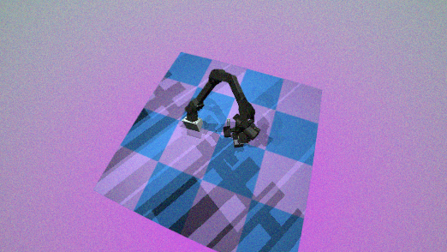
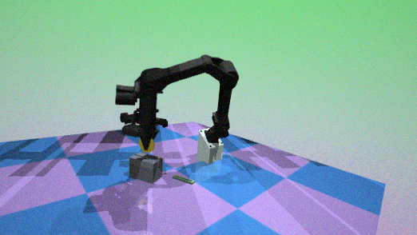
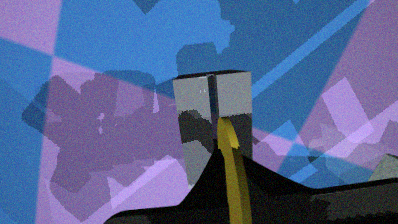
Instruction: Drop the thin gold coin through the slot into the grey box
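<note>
My gripper (image 2: 147,143) (image 3: 222,154) points down and is shut on the gold coin (image 2: 152,145) (image 3: 228,137), which hangs on edge below the fingers. The closed grey box (image 2: 145,169) (image 3: 235,95) is below it, and in the exterior view the coin's lower edge shows a little above the lid. In the wrist view the dark slot (image 3: 213,95) runs up the lid, and the coin's far end shows just right of the slot's near part. The dark-green holder (image 2: 184,180) is empty, beside the box. In the top view the arm hides the coin and most of the box.
The arm's pale base (image 1: 193,124) (image 2: 209,152) stands beyond the holder in the exterior view. The checkered blue and pink table (image 1: 283,176) (image 2: 240,192) carries many dark shadows and light streaks.
</note>
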